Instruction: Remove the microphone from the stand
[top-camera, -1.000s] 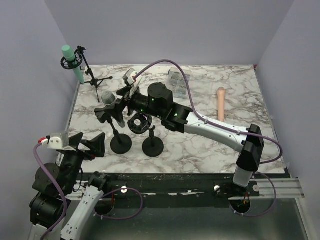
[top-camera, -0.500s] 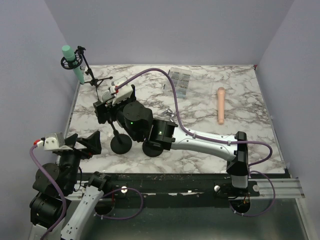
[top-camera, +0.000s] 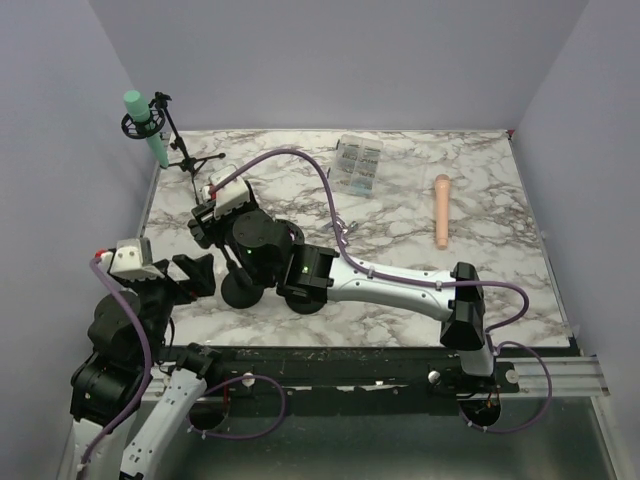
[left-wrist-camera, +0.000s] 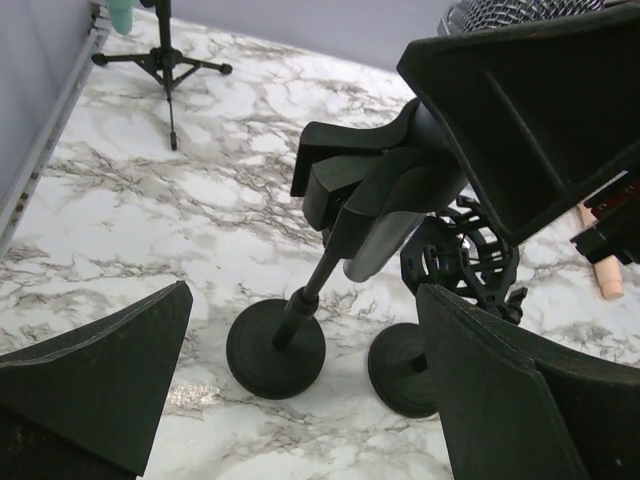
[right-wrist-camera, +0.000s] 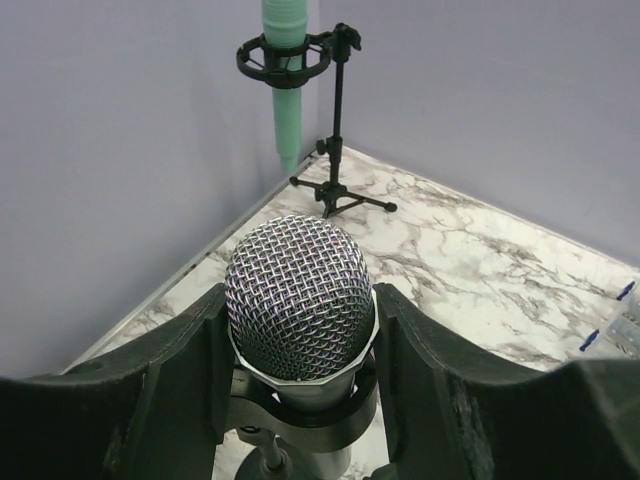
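Note:
The microphone (right-wrist-camera: 300, 295), with a silver mesh head and grey body, sits tilted in the clip of a black round-base stand (left-wrist-camera: 275, 348) at the table's left. My right gripper (right-wrist-camera: 300, 312) comes at it from the side, its two black fingers pressed against either side of the head's rim. In the top view the right wrist (top-camera: 228, 200) covers the microphone, and only the stand's base (top-camera: 242, 288) shows. My left gripper (left-wrist-camera: 305, 300) is open and holds nothing. It hovers high just in front of the stand's base, near the table's left front edge (top-camera: 190, 278).
A second round-base stand (top-camera: 305, 295) with an empty shock mount (left-wrist-camera: 465, 262) stands right beside the first. A green microphone on a tripod stand (top-camera: 147, 128) is in the far left corner. A peach cylinder (top-camera: 441, 208) and a clear box (top-camera: 358, 160) lie farther back right.
My right gripper turned almost in place at the stand, and its jaws closed in onto the microphone's head. My left arm lowered slightly and moved forward toward the stand's base.

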